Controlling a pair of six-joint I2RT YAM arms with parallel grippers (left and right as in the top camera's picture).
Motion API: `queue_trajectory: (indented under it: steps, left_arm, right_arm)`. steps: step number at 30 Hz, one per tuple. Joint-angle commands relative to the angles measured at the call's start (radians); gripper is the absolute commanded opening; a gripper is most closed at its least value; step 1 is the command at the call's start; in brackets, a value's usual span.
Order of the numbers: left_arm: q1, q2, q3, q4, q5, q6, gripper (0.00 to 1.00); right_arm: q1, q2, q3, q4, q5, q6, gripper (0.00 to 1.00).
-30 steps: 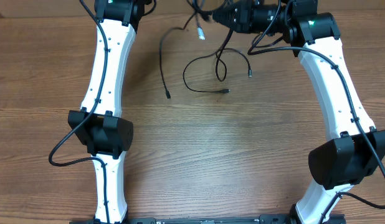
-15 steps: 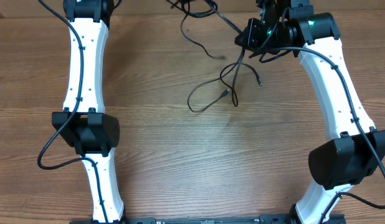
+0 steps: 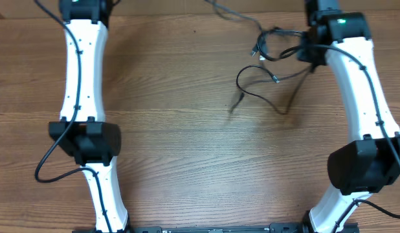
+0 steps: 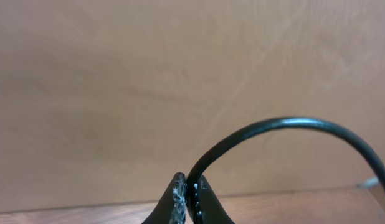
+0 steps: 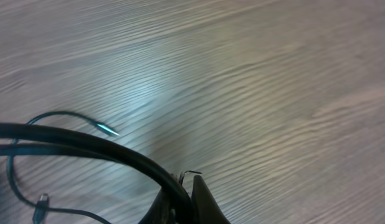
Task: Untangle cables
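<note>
Wooden table [image 3: 187, 162]; cables [image 3: 263, 99] hang tangled at its far right, one strand running off the far edge; judged light, limp, springy, best pinched near plugs; left gripper [image 4: 188, 194] and right gripper [image 5: 182, 190] each clamped tight on one of the cables.

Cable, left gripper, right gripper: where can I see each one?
cable [image 4: 286, 122], left wrist view, top of its black arc.
left gripper [image 4: 189, 185], left wrist view, tips of its shut jaws.
right gripper [image 5: 185, 180], right wrist view, tips of its shut jaws.
</note>
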Motion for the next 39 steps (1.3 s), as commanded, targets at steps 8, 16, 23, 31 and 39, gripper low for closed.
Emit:
queue_trajectory:
  steps: [8, 16, 23, 31, 39]
  left_arm:
    - [0.097, -0.149, 0.025, 0.073, -0.008, 0.077, 0.04]
    - [0.139, -0.201, 0.025, 0.112, -0.013, 0.111, 0.04]
    - [0.164, -0.205, 0.025, 0.105, 0.022, 0.09, 0.04]
    - [0.098, -0.205, 0.025, 0.338, 0.539, -0.107, 0.04]
    - [0.006, -0.205, 0.025, 0.46, 0.625, -0.163, 0.04]
  right_arm:
    - [-0.099, -0.008, -0.003, 0.024, -0.102, -0.047, 0.04]
    - [-0.127, -0.001, -0.022, 0.021, -0.139, -0.061, 0.04]
    - [-0.127, -0.001, -0.036, 0.024, -0.233, -0.061, 0.04]
    - [-0.127, -0.001, -0.036, 0.035, -0.335, -0.056, 0.04]
    - [-0.126, -0.001, -0.036, 0.03, -0.361, -0.049, 0.04]
